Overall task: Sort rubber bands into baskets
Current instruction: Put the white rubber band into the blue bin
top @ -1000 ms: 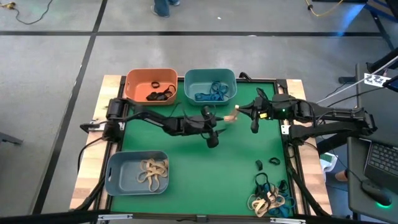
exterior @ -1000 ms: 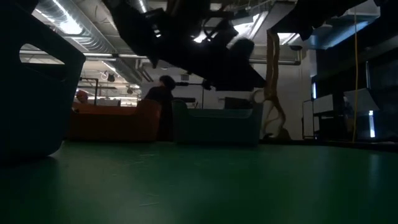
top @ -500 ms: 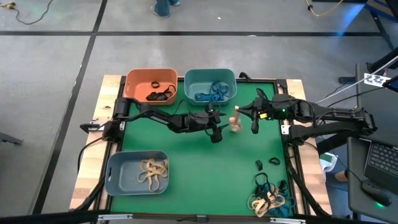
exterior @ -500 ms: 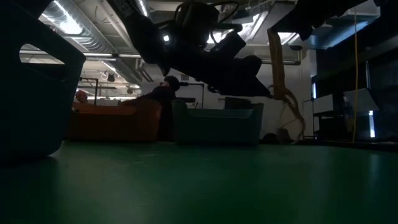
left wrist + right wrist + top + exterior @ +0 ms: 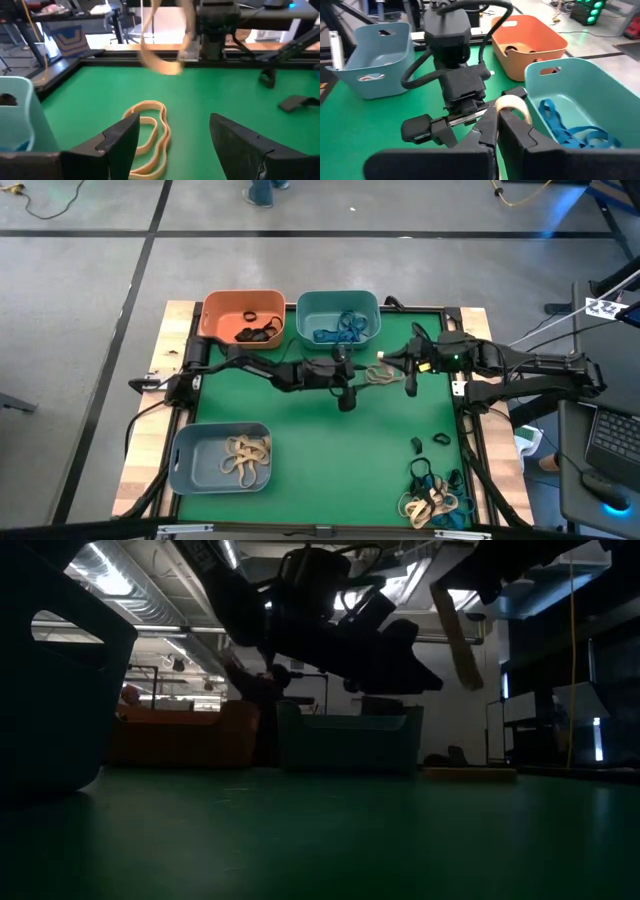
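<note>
High view evenly bright; low view dim, backlit by ceiling lights; hanging tan band motion-blurred in left wrist view.

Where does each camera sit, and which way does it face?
High: overhead, straight down on the mat; both arms show.
Low: table height, facing the teal basket; arms overhead.
Left wrist: past the open left hand toward the right hand.
Right wrist: past the shut right hand toward the left arm.
Both wrist views share the held tan rubber band.

A robotics lab: green-matted bench (image 5: 300,420) on concrete floor, exposed ceiling ducts (image 5: 130,595), laptop (image 5: 610,435) alongside.
</note>
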Available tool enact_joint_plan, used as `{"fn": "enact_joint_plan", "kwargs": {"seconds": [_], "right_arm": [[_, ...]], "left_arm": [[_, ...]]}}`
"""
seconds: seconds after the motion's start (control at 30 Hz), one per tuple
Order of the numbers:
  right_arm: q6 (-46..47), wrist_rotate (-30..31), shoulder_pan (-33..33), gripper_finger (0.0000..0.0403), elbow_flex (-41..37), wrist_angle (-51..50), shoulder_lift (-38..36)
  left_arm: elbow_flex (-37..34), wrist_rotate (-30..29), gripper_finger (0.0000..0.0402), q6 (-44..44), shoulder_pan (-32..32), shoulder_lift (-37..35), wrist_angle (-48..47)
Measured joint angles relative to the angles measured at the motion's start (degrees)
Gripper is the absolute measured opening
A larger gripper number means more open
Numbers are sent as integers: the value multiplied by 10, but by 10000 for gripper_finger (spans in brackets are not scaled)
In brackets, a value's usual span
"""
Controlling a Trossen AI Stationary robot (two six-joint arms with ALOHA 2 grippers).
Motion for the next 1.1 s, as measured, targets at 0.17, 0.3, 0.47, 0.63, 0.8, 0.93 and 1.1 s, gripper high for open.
{"fn": "enact_joint_plan", "kwargs": {"seconds": [0.17,0.3,0.47,0.63,0.8,0.93,1.1], "right_arm": [[0,-31,0,17,0,0,1],[8,-56,0,17,-1,-1,14],[16,-80,0,17,-1,0,45],[16,-80,0,17,-1,3,81],[8,-89,0,17,-1,35,106],[-9,-91,0,17,-1,53,115],[-17,-81,0,17,-1,70,117]], "left_arm": [[0,0,239,-1,-10,-4,-14],[0,-2,239,-1,-15,-27,-6],[0,-12,239,-13,-15,-44,-11],[0,-24,239,-30,-14,-44,-10],[0,4,239,-29,-14,-44,-7],[0,98,239,-27,-15,-45,-5],[0,108,239,-42,-16,-45,-5]]}}
